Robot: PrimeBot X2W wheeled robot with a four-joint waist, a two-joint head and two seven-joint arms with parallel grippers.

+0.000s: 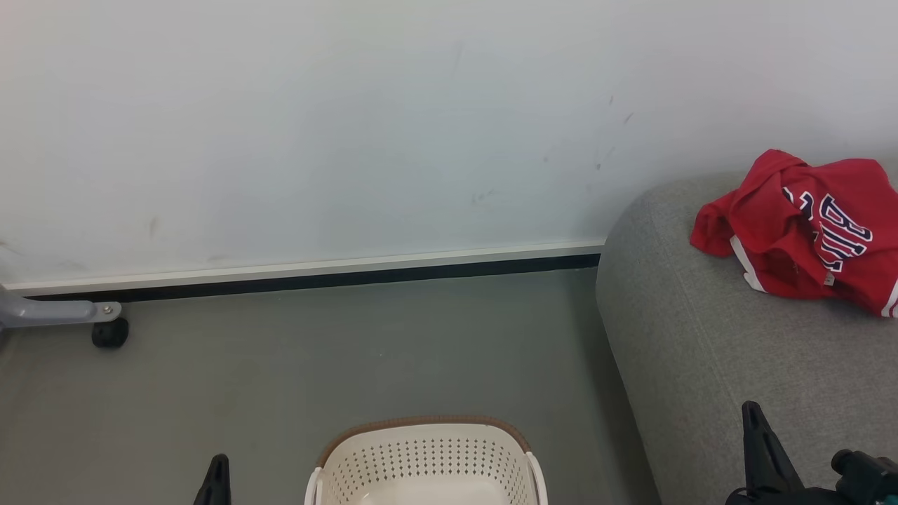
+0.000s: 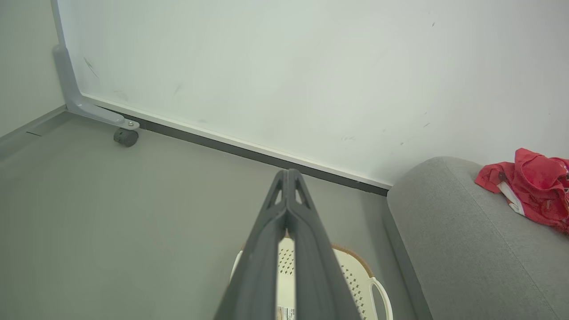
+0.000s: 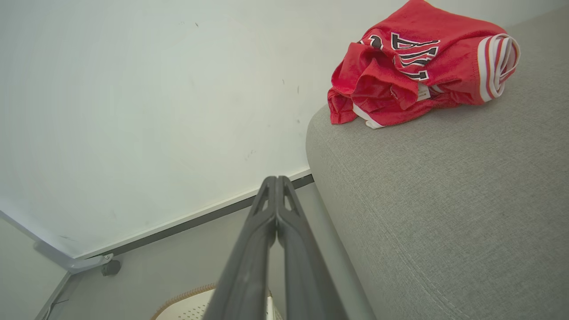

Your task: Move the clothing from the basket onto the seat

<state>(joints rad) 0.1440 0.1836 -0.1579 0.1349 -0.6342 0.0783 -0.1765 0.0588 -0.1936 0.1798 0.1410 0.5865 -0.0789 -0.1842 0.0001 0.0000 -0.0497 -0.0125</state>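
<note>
Both are seen pinched shut on nothing, the left tool [image 1: 219, 463] beside the basket [image 1: 424, 449] and the right tool [image 1: 752, 414] by the seat [image 1: 701, 351], where the red clothing [image 1: 807, 235] is already bunched, ahead-right, so the right arm's reckoned nearer.

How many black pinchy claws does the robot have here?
2. The left gripper pokes up at the lower left, beside the basket. The right gripper rises at the lower right, with the sofa behind it. Both are shut.
</note>
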